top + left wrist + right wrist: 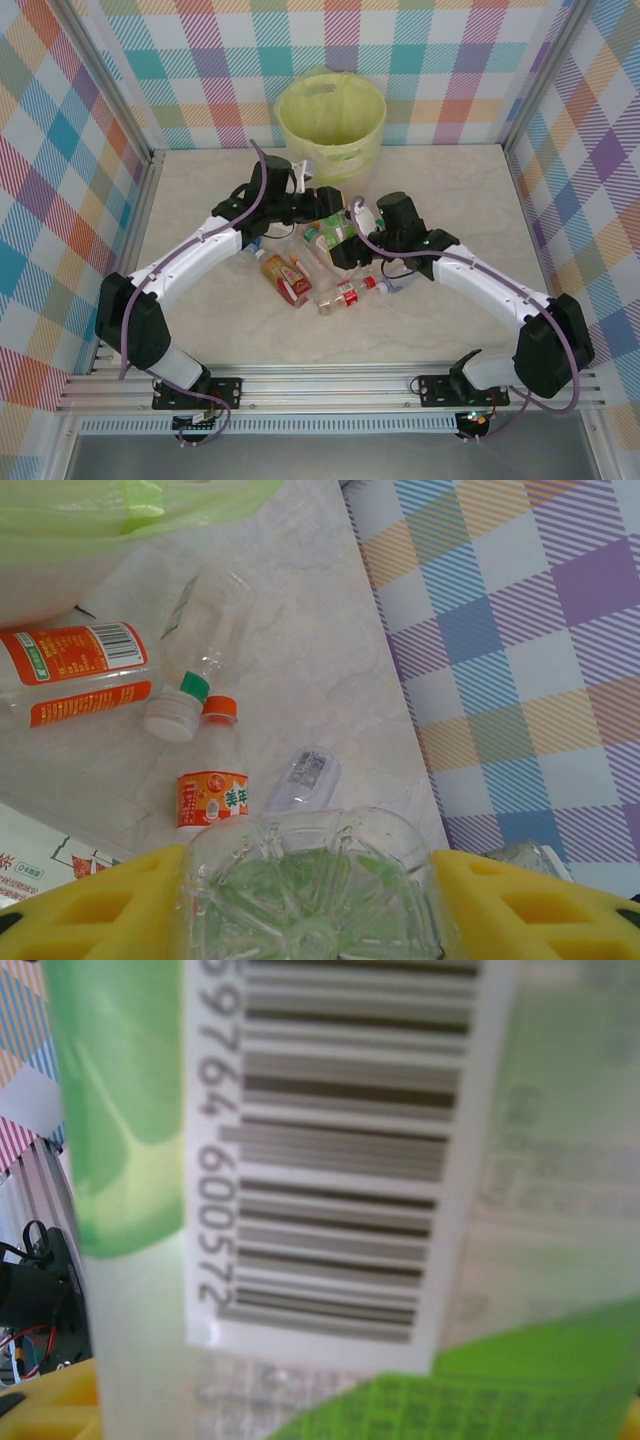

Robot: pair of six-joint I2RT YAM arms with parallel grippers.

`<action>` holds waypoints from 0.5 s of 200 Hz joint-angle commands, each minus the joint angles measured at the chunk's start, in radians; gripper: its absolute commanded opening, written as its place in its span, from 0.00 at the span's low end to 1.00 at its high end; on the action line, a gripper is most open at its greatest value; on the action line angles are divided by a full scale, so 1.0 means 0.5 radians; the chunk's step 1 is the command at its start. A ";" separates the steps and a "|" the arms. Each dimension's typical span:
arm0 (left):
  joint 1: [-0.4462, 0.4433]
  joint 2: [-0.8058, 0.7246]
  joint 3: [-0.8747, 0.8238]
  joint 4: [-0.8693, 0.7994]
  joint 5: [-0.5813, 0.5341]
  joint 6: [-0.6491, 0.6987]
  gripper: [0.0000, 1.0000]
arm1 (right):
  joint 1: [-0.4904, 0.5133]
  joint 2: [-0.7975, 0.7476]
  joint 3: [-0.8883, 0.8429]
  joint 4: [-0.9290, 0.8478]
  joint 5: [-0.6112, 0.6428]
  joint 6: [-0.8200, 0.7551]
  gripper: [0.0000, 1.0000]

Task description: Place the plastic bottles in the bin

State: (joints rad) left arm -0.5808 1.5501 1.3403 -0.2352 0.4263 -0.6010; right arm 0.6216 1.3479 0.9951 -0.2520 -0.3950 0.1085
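The left end effector (308, 865) is clamped on a clear plastic bottle (310, 900). The yellow fingers (100, 905) press on both its sides, and its ribbed base faces the left wrist camera. Past it on the marble table (320, 660) lie more bottles. A big one with an orange label and a barcode (70, 670) is nearest the bin. A clear one with a white cap and green ring (200, 640) lies next to it. A small orange-capped bottle with an orange label (212, 780) has its cap just beside that white cap. A little clear bottle (305, 775) lies close to the held one.

The right end effector (340, 1415) has a green-labelled bottle (130, 1110) right up against its camera, barcode (340, 1150) turned sideways. One yellow finger (50, 1405) shows at the lower corner. The bottle sits between the fingers, but I cannot tell whether they grip it or stand apart.

From above, both arms reach in over the middle of the table, where a loose heap of bottles lies. Among them are a red-labelled bottle (293, 285) and another with a red cap (350, 296). The bin (345, 150), lined with a yellow-green bag, stands at the far edge against the checked wall (450, 60), just beyond the left arm's wrist.
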 commanded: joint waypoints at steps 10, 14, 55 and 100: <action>-0.023 0.035 0.086 -0.133 -0.081 0.189 0.57 | 0.021 -0.052 0.080 -0.005 -0.067 -0.132 0.74; -0.020 0.036 0.091 -0.125 -0.089 0.189 0.56 | 0.022 -0.059 0.074 -0.006 -0.059 -0.135 0.76; -0.007 0.020 0.124 -0.002 -0.165 0.210 0.54 | 0.022 -0.236 -0.023 0.006 0.124 -0.120 0.90; -0.001 -0.019 0.161 0.123 -0.388 0.265 0.53 | 0.021 -0.518 -0.235 0.211 0.425 0.029 1.00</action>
State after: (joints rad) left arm -0.5812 1.5585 1.3735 -0.2516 0.3187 -0.5072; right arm 0.6235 1.1557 0.9306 -0.2241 -0.2836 0.0784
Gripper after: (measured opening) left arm 0.565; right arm 0.995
